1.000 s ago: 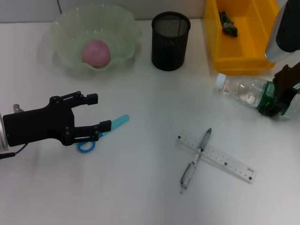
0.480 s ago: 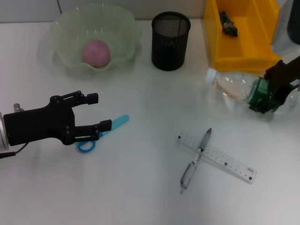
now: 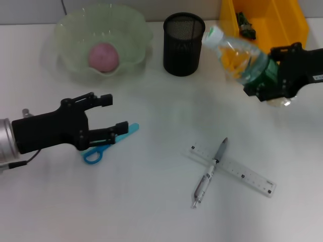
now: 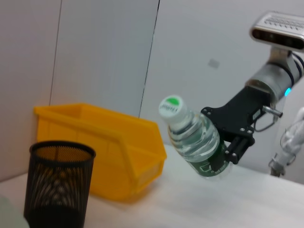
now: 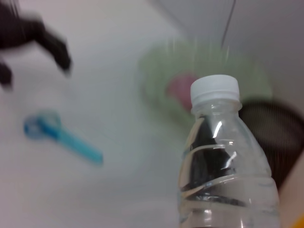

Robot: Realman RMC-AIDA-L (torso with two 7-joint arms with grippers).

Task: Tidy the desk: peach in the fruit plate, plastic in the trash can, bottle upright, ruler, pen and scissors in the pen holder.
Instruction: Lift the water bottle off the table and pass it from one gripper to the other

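Black angular left gripper [image 3: 108, 117] on a silver wrist with thin cable; right gripper [image 3: 272, 75] equally black

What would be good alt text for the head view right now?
The right gripper holds a tilted water bottle in the air near the yellow bin, while the open left gripper hovers over blue scissors on a white desk.

Glossy clear plastic bottle [image 3: 241, 54]

No legible text. Bottle [image 4: 194, 142] label print and ruler [image 3: 233, 170] graduations too small to read.
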